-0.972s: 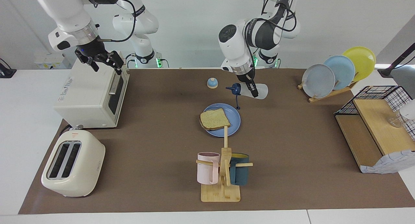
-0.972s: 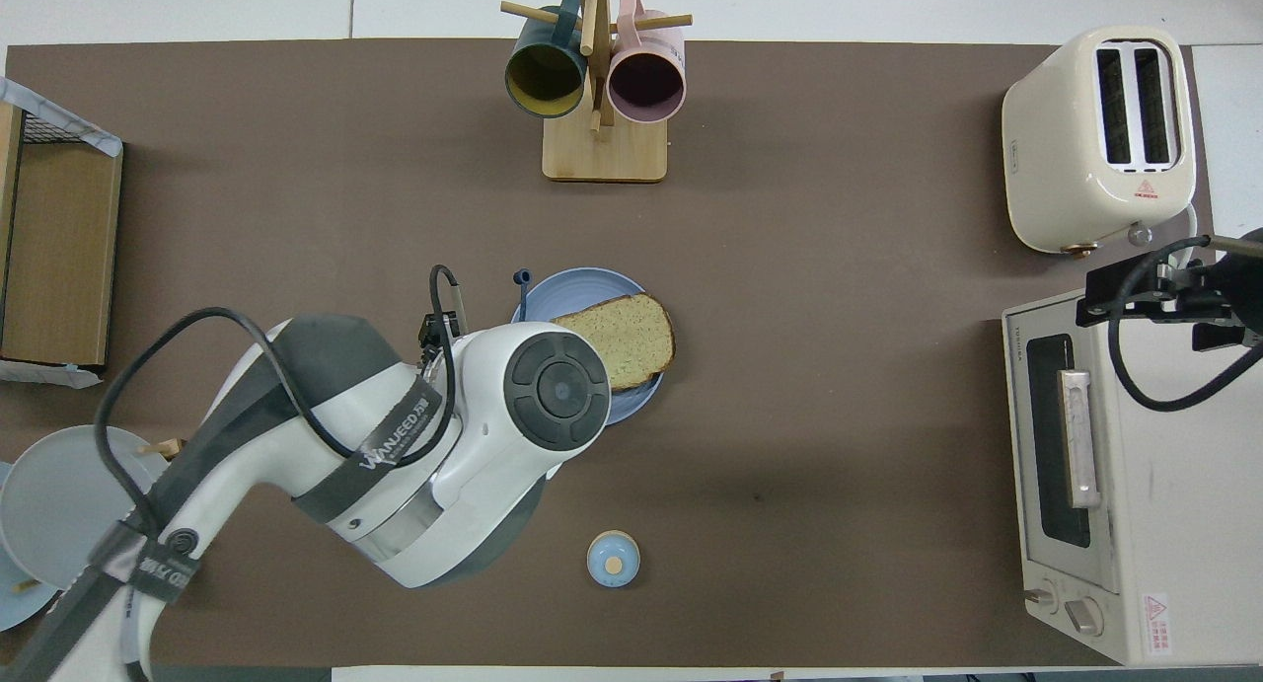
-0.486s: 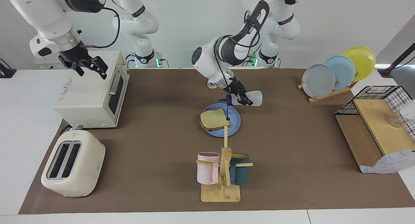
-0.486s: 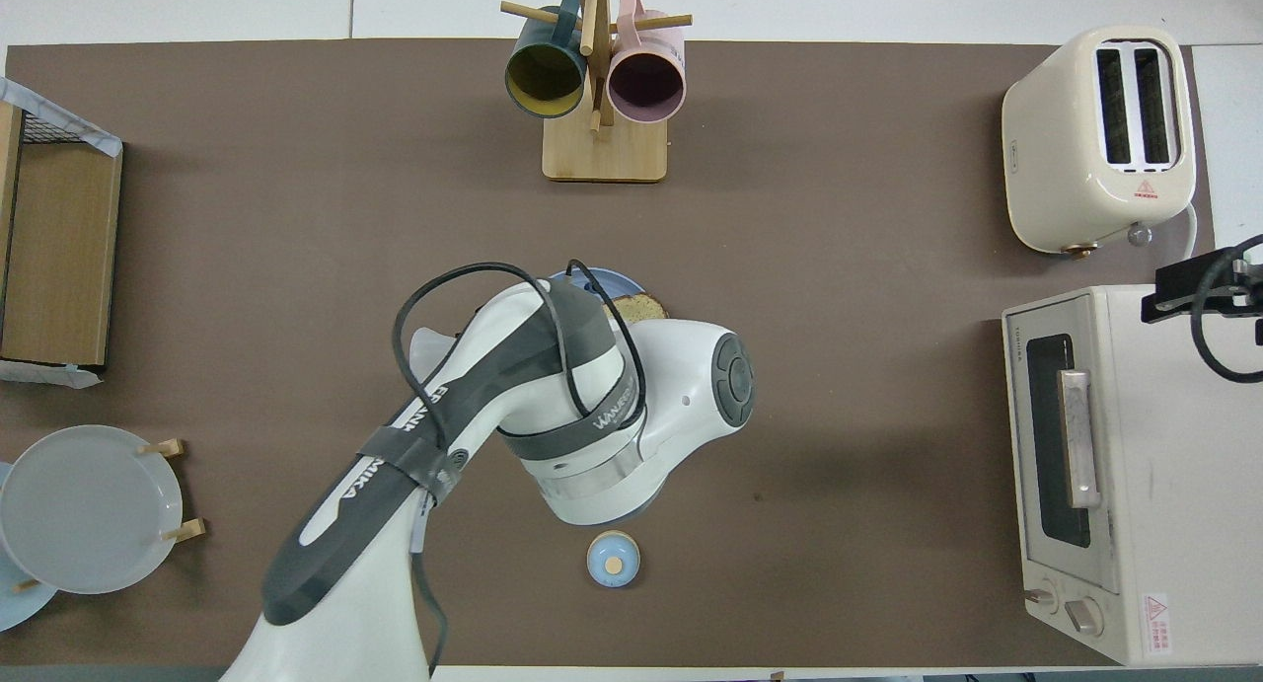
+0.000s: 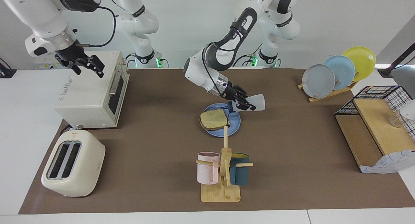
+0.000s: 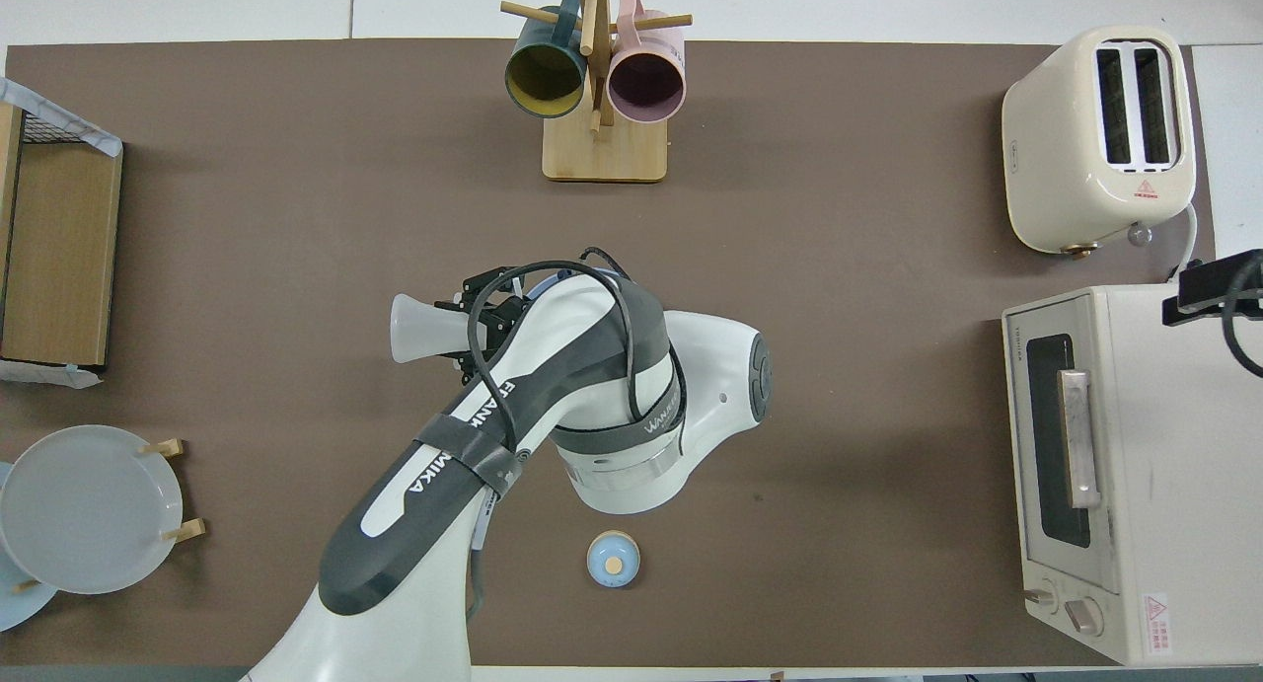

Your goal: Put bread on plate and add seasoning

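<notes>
My left gripper [image 5: 243, 104] is clamped round the seasoning [image 5: 251, 104], which I hold tipped on its side in the air over the plate [image 5: 235, 119]. The bottle's dark cap [image 5: 230, 106] points toward the bread [image 5: 213, 119] and sits a little lower than its whitish base, which sticks out past the plate's rim toward the left arm's end of the table. A thin dark loop hangs down from the cap; its lower end looks to reach the plate just beside the bread, though I cannot be sure it touches.

The bread lies flat on the plate, on the half toward the right arm's end, with one crust edge at or slightly over the rim. From overhead my own arm covers nearly all of the plate, and only the bottle's pale base [image 6: 412, 328] and my fingers [image 6: 472, 295] show past it.

The mug rack [image 5: 223, 172] stands farther from us than the plate, and the small bell [image 6: 613, 559] sits nearer to us than the plate.

My right gripper [image 5: 87, 64] waits in the air over the toaster oven [image 5: 90, 92], well apart from the plate, its fingers spread and holding nothing.
</notes>
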Robot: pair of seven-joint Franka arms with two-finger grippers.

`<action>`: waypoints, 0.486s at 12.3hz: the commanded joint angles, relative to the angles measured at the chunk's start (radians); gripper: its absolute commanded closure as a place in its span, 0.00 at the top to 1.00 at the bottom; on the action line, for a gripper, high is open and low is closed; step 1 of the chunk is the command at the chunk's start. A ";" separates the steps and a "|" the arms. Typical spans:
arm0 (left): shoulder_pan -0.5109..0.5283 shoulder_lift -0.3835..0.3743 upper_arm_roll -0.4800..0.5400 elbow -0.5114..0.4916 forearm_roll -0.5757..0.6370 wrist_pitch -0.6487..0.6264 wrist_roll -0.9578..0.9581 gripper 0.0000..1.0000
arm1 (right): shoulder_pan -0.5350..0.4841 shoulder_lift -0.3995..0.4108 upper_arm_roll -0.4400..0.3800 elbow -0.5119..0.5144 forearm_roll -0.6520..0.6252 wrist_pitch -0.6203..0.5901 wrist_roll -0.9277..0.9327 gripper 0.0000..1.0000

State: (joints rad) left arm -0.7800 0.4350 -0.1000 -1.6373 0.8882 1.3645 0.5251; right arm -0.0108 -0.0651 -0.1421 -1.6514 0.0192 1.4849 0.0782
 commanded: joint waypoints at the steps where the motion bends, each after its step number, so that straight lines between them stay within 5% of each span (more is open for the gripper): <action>1: -0.076 0.130 0.012 0.033 0.130 -0.160 0.000 0.00 | 0.024 -0.005 -0.013 -0.019 -0.001 0.018 -0.012 1.00; 3: -0.093 0.211 0.013 0.103 0.216 -0.234 0.000 0.00 | 0.038 -0.005 -0.013 -0.015 -0.002 0.019 -0.012 1.00; 6: -0.094 0.209 0.009 0.091 0.340 -0.208 0.001 0.00 | 0.045 -0.005 -0.014 -0.011 -0.007 0.025 -0.017 1.00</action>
State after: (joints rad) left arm -0.8666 0.6421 -0.1001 -1.5811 1.1894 1.1653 0.5163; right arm 0.0339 -0.0641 -0.1519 -1.6546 0.0194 1.4960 0.0721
